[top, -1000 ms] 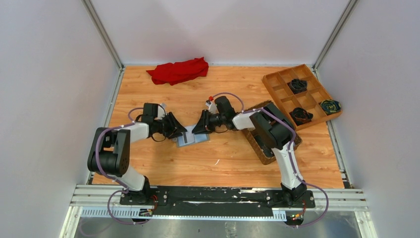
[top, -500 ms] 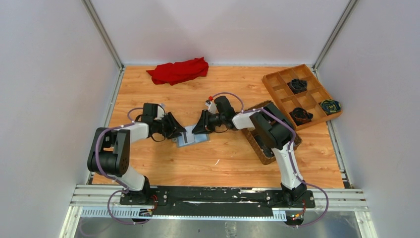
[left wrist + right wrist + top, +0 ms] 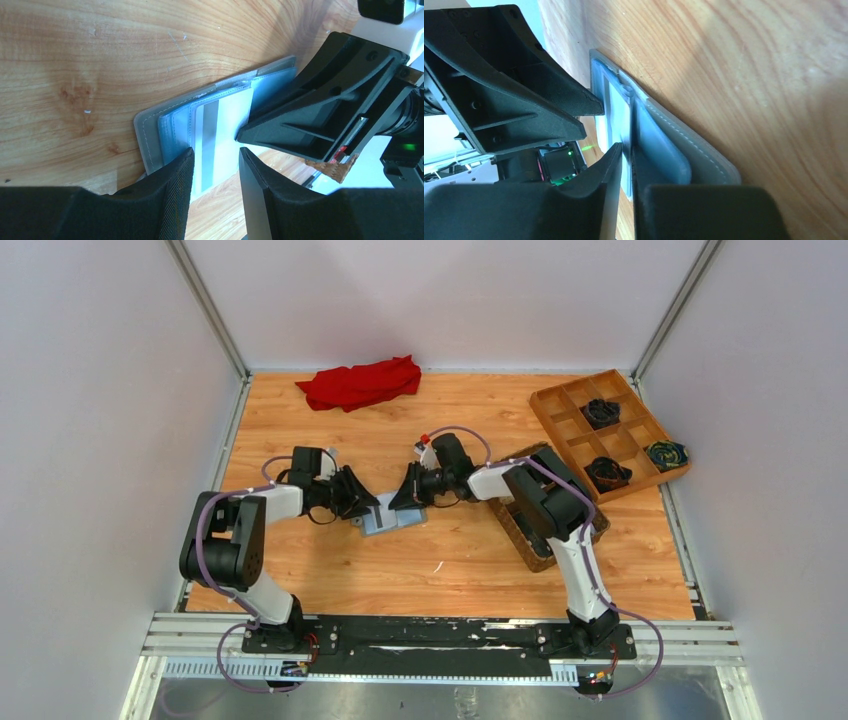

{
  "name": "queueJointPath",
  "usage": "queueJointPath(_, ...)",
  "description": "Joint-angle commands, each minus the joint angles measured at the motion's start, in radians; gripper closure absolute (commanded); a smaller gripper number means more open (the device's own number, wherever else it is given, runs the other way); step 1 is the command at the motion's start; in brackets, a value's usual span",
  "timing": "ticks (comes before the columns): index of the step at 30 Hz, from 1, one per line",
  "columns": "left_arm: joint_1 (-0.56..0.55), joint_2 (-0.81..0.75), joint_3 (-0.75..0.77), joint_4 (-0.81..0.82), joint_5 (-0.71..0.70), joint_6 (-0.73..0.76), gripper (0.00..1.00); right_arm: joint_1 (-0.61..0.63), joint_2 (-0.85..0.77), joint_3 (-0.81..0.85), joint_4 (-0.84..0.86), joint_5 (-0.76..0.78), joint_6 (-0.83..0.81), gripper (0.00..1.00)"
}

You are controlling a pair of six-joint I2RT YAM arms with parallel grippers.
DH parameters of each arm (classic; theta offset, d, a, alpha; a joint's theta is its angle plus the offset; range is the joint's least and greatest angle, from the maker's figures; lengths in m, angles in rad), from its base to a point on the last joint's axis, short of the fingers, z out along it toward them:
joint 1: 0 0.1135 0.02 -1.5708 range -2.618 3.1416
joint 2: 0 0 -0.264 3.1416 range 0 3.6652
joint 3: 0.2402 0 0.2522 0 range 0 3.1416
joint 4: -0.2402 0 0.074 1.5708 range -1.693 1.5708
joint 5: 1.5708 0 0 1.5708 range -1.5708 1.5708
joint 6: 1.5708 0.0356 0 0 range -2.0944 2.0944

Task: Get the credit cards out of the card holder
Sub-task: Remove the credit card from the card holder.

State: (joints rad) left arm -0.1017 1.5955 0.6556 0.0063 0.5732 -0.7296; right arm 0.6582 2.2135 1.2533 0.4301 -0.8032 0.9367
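The grey card holder [image 3: 386, 522] lies open on the table between my two grippers, its blue-grey slotted inside up [image 3: 175, 130]. A pale card [image 3: 222, 117] with a grey stripe sticks out of a slot. My left gripper [image 3: 367, 508] is open, with its fingers [image 3: 170, 190] to either side of the card's near edge. My right gripper [image 3: 401, 502] faces it, its jaws pinched on the card's edge [image 3: 626, 150] in the right wrist view. No tan-gold card shows.
A red cloth [image 3: 360, 382] lies at the back. A wooden divided tray [image 3: 610, 435] with dark items stands at the back right. A brown woven basket [image 3: 522, 535] lies under my right arm. Grey walls close in both sides.
My left arm has shifted slightly to the right towards the card holder. The right arm has barely moved.
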Motion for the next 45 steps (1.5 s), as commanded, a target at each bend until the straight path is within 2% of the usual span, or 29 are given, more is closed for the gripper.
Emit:
queueJointPath(1, -0.016, 0.045, -0.007, -0.032, -0.033, 0.021, 0.55, 0.012, 0.027, 0.011, -0.021, -0.002, -0.015, 0.89)
queueJointPath(5, -0.016, 0.044, -0.011, -0.032, -0.042, 0.021, 0.55, 0.009, 0.017, -0.014, 0.007, -0.001, 0.002, 1.00)
queueJointPath(16, -0.015, 0.053, -0.027, -0.023, -0.048, 0.016, 0.56, -0.059, -0.014, -0.109, 0.096, -0.013, 0.036, 1.00)
queueJointPath(27, -0.015, 0.052, -0.023, -0.028, -0.056, 0.016, 0.56, -0.077, -0.020, -0.130, 0.114, -0.032, 0.046, 1.00)
queueJointPath(30, -0.015, 0.053, -0.024, -0.028, -0.056, 0.016, 0.56, -0.080, -0.021, -0.139, 0.114, -0.031, 0.050, 0.85)
queueJointPath(32, -0.015, 0.055, -0.022, -0.028, -0.054, 0.016, 0.56, -0.080, -0.021, -0.141, 0.117, -0.031, 0.050, 0.79)
queueJointPath(35, -0.015, 0.055, -0.022, -0.028, -0.053, 0.017, 0.56, -0.080, -0.023, -0.139, 0.122, -0.033, 0.053, 0.79)
queueJointPath(39, -0.015, 0.055, -0.022, -0.028, -0.052, 0.016, 0.56, -0.080, -0.022, -0.136, 0.130, -0.038, 0.054, 0.89)
queueJointPath(43, -0.015, 0.054, -0.024, -0.028, -0.052, 0.018, 0.56, -0.074, -0.017, -0.126, 0.128, -0.045, 0.053, 0.76)
queueJointPath(45, -0.015, 0.055, -0.024, -0.028, -0.050, 0.018, 0.56, -0.068, -0.014, -0.117, 0.119, -0.045, 0.052, 0.75)
